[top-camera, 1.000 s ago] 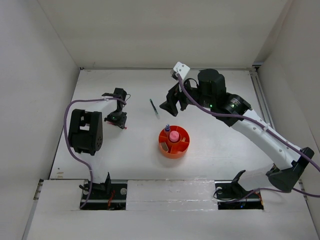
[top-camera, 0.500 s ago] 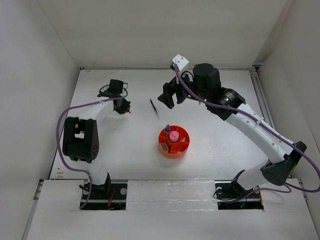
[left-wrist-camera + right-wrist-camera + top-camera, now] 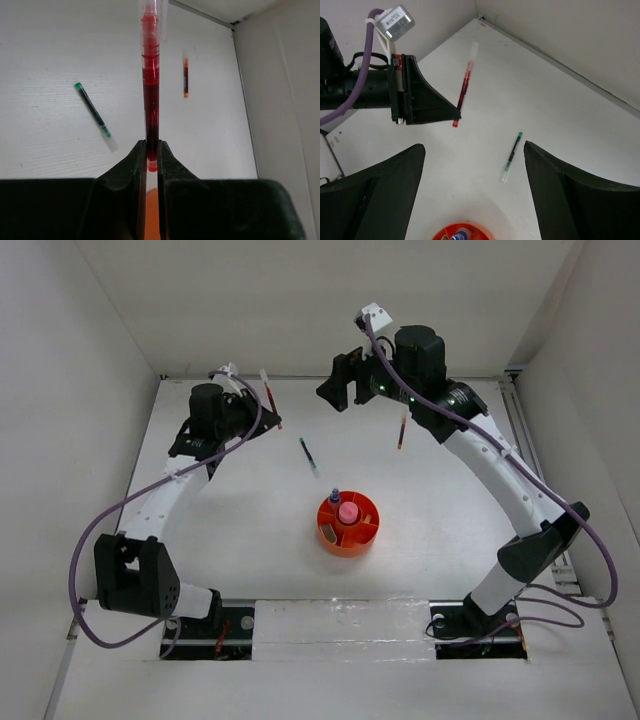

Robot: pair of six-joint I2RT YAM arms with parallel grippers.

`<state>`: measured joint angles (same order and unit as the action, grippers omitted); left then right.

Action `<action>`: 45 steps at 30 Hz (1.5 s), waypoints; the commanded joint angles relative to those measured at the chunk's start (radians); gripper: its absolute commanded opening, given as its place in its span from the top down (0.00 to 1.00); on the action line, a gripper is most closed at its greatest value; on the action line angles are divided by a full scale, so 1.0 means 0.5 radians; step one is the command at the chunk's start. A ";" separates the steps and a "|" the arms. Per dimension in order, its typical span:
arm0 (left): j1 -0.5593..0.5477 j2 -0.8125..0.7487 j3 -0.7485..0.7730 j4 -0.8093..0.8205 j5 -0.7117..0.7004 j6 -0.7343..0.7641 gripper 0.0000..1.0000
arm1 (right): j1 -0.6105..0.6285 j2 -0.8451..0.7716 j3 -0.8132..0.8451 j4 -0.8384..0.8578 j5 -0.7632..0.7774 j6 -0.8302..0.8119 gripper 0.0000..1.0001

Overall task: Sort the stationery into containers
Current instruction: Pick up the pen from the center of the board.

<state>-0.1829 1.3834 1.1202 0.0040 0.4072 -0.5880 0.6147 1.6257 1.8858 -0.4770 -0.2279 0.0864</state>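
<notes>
Table (image 3: 450, 540): white, carrying all of it.
Orange tray (image 3: 366, 537): mid-table, with a pink tube (image 3: 348, 512) in its central cup.
Right pincer (image 3: 338, 386): fingers wide apart, empty, over the far edge.
Left pincer (image 3: 150, 148): clamped on one end of a red pen (image 3: 150, 90), held off the table at far left. The pen looks light, stiff and slick, and likely to pivot.
Second red pen (image 3: 401, 430): flat, far right; best taken mid-barrel.
Dark pen (image 3: 309, 457): flat, beyond the tray.
</notes>
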 commanded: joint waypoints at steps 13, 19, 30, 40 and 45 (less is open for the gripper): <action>-0.079 -0.312 0.159 -0.060 0.508 0.406 1.00 | -0.002 0.341 0.251 0.487 -0.612 0.557 0.17; -0.079 -0.368 0.159 -0.079 0.548 0.424 1.00 | -0.002 0.363 0.204 0.564 -0.544 0.671 0.19; -0.079 -0.386 0.159 -0.125 0.548 0.474 1.00 | 0.081 0.467 0.180 0.684 -0.523 0.757 0.30; -0.079 -0.405 0.156 -0.103 0.588 0.455 1.00 | 0.139 0.504 0.134 0.739 -0.425 0.738 0.51; -0.079 -0.423 0.137 -0.085 0.588 0.455 1.00 | 0.157 0.541 0.134 0.739 -0.406 0.738 0.72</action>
<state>-0.2214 1.2125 1.1610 -0.0784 0.6739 -0.3710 0.6815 1.8835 1.9465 -0.1780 -0.4393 0.4515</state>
